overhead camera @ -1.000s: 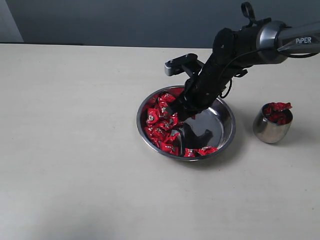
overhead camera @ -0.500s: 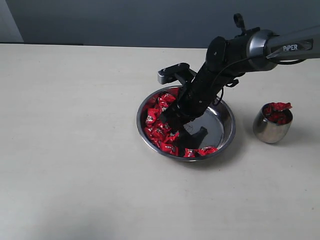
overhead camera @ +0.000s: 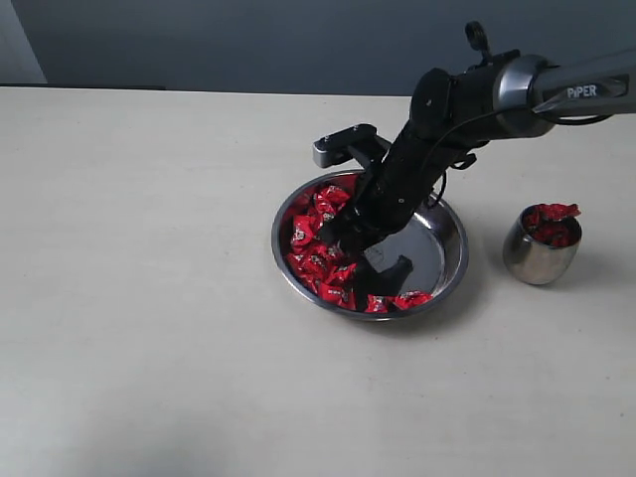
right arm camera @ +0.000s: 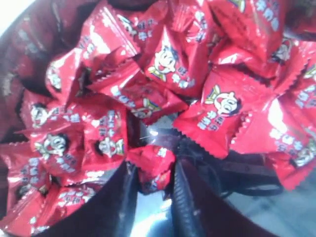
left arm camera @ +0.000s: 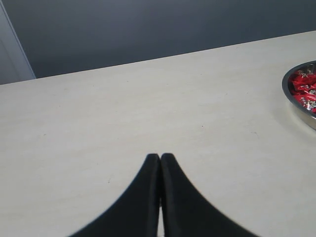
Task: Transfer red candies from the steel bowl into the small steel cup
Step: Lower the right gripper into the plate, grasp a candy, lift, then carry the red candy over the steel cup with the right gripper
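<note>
Right wrist view alone shows a candy (right arm camera: 148,160) inside the end effector (right arm camera: 153,169).

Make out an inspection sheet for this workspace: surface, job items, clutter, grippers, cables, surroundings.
Surface: pale table, no spills seen.
Job's things: steel bowl with red candies heaped on its left side; small steel cup standing apart on the bowl's right, candies up to its rim.
Clutter: nothing seen.
Grippers: right gripper down in the bowl, jaws closed on one candy; left gripper shut, over the table away from the bowl.
Cables: black cable looped at the right arm's wrist.
Surroundings: dark grey wall behind.
</note>
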Robot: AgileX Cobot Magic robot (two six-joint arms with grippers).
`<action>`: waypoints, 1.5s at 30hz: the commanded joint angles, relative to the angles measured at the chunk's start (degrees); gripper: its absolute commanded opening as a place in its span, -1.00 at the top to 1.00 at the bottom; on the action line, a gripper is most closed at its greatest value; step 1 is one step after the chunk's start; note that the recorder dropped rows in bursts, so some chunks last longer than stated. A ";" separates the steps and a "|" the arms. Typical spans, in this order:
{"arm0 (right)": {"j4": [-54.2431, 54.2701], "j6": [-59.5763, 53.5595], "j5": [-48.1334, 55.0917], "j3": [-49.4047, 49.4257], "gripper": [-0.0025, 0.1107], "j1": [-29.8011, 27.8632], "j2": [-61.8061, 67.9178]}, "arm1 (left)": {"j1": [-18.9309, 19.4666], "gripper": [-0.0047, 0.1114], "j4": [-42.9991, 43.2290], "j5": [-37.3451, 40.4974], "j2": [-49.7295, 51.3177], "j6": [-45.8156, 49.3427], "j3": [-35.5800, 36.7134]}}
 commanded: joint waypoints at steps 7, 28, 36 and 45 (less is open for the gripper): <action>-3.77 0.43 2.93 0.07 0.97 -2.14 -10.41 | -0.61 0.91 0.09 -0.30 -0.25 -0.32 -0.06; -18.81 12.87 26.76 0.07 0.97 -18.06 -20.86 | -0.60 0.91 0.09 -0.20 -0.25 -0.32 -0.06; -25.90 17.87 26.93 0.07 0.97 -18.06 -20.86 | -0.60 0.91 0.09 -0.20 -0.25 -0.32 -0.06; -26.97 17.87 25.65 0.07 0.97 -18.06 -18.15 | -0.60 0.91 0.09 -0.20 -0.25 -0.32 -0.06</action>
